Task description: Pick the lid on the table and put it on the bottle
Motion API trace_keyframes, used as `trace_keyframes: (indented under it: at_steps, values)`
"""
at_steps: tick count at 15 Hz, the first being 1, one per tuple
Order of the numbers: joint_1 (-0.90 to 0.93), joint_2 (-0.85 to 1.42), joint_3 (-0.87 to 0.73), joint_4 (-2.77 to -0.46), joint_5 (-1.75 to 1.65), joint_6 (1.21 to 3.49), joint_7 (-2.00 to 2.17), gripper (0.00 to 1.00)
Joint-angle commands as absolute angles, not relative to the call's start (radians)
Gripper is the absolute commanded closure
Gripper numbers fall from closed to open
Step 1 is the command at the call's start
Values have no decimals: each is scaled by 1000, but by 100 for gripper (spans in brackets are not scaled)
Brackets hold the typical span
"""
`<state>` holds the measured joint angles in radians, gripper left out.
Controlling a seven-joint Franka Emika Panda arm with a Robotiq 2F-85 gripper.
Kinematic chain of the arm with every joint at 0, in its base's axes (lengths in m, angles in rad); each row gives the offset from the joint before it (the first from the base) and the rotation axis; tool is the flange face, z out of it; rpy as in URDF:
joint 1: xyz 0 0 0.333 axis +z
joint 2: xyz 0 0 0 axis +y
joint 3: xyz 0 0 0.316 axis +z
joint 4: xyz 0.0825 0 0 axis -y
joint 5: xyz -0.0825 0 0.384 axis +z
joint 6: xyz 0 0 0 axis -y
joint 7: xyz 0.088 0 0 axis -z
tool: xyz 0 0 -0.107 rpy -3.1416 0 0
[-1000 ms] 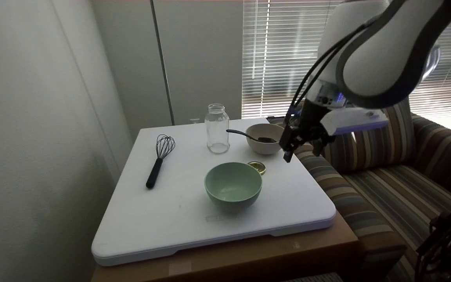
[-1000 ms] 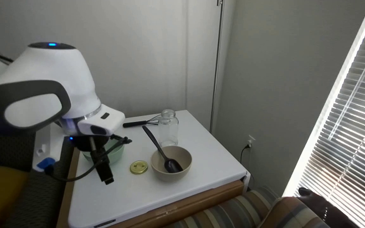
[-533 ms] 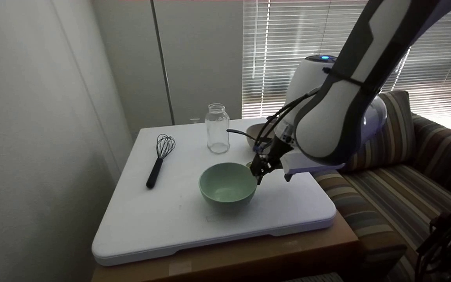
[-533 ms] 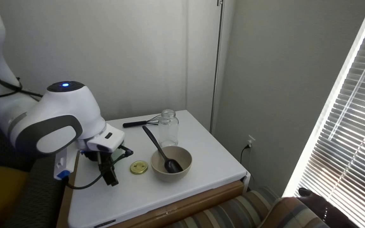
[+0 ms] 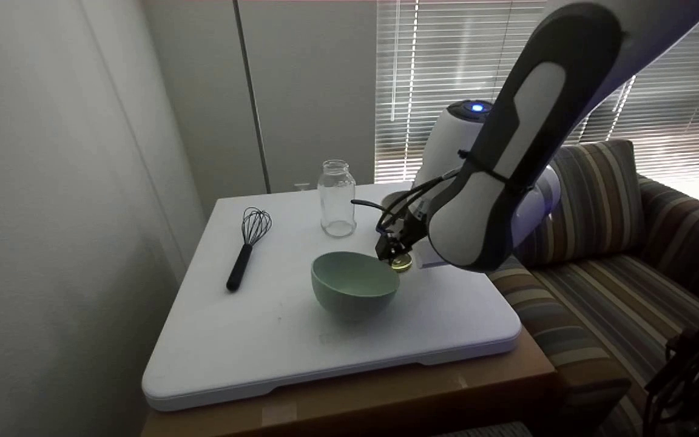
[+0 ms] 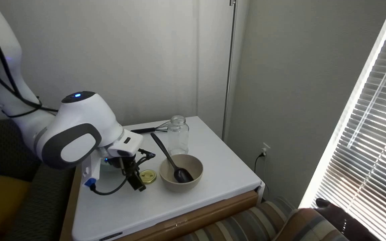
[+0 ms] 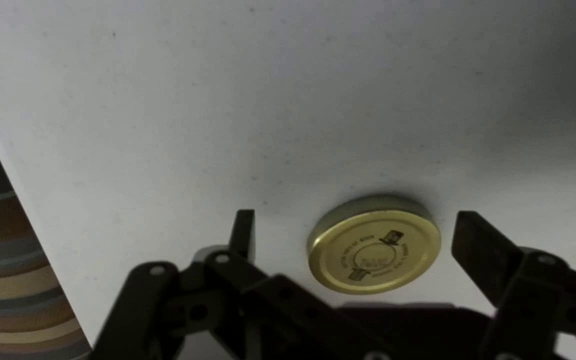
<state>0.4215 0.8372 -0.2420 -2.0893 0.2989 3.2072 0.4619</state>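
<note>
The tan-gold lid [image 7: 374, 252] lies flat on the table's white slab [image 5: 234, 346]. It shows in both exterior views, partly covered by the gripper [image 5: 402, 263] [image 6: 148, 176]. My gripper [image 7: 356, 227] is open and empty. In the wrist view its fingers stand on either side of the lid, apart from it, with the right finger [image 7: 475, 245] nearer. In an exterior view one finger [image 6: 137, 183] hangs beside the lid; the far finger is hidden. The clear glass bottle [image 5: 337, 206] stands upright and open towards the back; it also shows here [image 6: 178, 138].
The green bowl [image 5: 352, 300] stands close beside the gripper and looks tilted; contact is unclear. A beige bowl [image 6: 179, 185] with a black spoon [image 6: 161, 147] stands near lid and bottle. A whisk [image 5: 241, 264] lies on the slab. A striped couch [image 5: 574, 321] adjoins the table.
The arm has come down, and the open gripper has moved over to the lid. The green bowl has shifted slightly and tilted. Lid and bottle have not moved.
</note>
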Motion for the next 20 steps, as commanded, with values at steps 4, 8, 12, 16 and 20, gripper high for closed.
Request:
trace_keyframes:
  at_steps: [4,8,12,16,20]
  values:
    - [380,922,-212,-2008,348,3209,467,0]
    - [366,911,-197,-2008,348,3222,461,0]
    - [351,933,-196,-1974,345,3219,460,0]
    - [359,969,-212,-1926,336,3193,455,0]
    - [390,1000,-245,-1881,319,3126,455,0]
